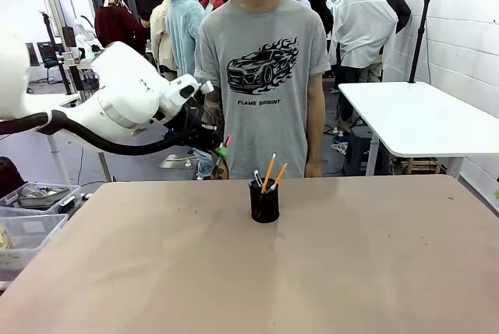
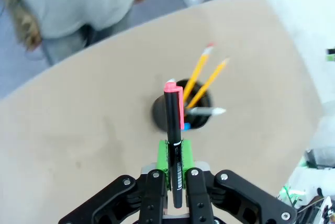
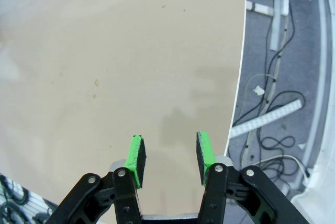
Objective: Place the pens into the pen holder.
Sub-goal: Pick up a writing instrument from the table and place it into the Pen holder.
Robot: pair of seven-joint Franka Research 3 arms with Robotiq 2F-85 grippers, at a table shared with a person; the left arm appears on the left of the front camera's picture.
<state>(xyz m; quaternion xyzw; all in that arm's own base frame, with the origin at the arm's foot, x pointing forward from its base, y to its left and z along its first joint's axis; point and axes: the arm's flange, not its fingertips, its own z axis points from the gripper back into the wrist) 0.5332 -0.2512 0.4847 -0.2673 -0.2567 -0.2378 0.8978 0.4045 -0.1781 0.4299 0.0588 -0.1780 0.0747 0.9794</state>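
Note:
The black mesh pen holder (image 1: 264, 203) stands mid-table with two yellow-orange pencils and a white-tipped pen sticking out of it. In the left wrist view the pen holder (image 2: 183, 113) lies below and just beyond the fingertips. My left gripper (image 2: 175, 153) is shut on a black pen with a pink-red cap (image 2: 174, 130), the cap pointing away from the wrist. From the front, the left gripper (image 1: 221, 149) hangs above the table's far edge, left of the holder, with the pen's pink end (image 1: 228, 140) showing. My right gripper (image 3: 169, 153) is open over bare table, nothing between its green pads.
A person in a grey T-shirt (image 1: 263, 76) stands at the far side behind the holder. Grey bins (image 1: 27, 217) sit off the table's left edge. The right wrist view has the table edge (image 3: 238, 82) and floor cables (image 3: 272, 124) to the right.

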